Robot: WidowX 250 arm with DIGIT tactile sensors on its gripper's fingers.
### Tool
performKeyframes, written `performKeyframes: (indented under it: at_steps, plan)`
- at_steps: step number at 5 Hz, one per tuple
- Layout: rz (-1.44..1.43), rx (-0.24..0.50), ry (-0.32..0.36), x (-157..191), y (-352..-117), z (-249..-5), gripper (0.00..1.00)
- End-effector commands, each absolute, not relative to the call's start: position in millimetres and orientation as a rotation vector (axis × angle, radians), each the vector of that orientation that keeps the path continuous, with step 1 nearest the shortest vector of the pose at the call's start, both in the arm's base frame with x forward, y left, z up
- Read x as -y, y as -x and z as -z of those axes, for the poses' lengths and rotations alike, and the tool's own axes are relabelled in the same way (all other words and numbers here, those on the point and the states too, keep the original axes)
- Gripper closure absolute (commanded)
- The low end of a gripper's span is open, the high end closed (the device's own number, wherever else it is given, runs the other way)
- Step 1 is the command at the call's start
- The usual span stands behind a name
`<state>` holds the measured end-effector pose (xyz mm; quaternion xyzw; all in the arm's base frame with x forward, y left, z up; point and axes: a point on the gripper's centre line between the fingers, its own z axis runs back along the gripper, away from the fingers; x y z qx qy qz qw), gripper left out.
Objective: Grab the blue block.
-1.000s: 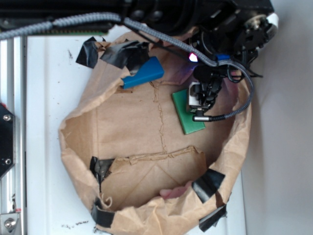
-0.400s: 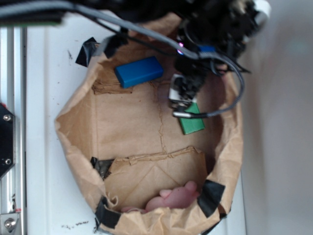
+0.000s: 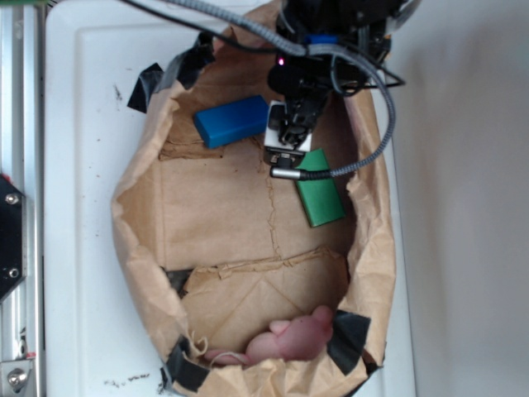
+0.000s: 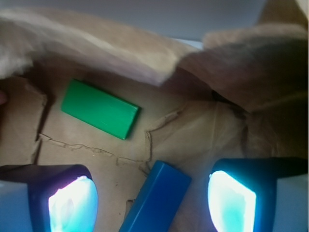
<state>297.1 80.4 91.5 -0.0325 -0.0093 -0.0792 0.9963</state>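
End effector [image 4: 152, 198] open, empty: both fingers lit pale at lower left and lower right of wrist view, wide gap between, nothing clamped. Positioned in upper centre-right of exterior view, down inside paper bag [image 3: 140, 248], just beside right end of blue block [image 3: 232, 121].

Blue block lying flat on bag floor, upper left-centre of exterior view, long side roughly horizontal with slight tilt. In wrist view, one end of block [image 4: 158, 198] poking up from bottom edge between the two fingers, nearer the right one, apart from both. Skewed relative to finger line, so not squarely framed for a pinch; judged to need centring and some wrist turn before closing.

Green block [image 3: 319, 188] flat on bag floor, lower right of end effector in exterior view, upper left in wrist view; well apart from blue block, so little risk of catching the wrong one.

Bag rim rolled down and taped black at several spots, likely to hold mouth open for access from above. Bag resting on white worktop [image 3: 83, 99]. Pink soft item [image 3: 293, 337] at bottom of bag, identity unclear, far from work zone.

Step judged: approach and alignment, grasp not yet made.
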Motion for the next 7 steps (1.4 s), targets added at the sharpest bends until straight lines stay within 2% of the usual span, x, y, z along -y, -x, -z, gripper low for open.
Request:
performKeyframes:
  at_steps: [1,3,4,5,6,7]
  plan:
    - [0.092,0.087,0.053,-98,-280,-83,0.0]
    - [0.047,0.082,0.065,-100,-279,-80,0.0]
    - [0.017,0.059,0.057,-100,-279,-79,0.0]
    - [0.025,0.001,0.049,-100,-276,-75,0.0]
    - [0.051,-0.033,0.037,-98,-279,-58,0.0]
    - [0.041,-0.024,0.02,-94,-281,-33,0.0]
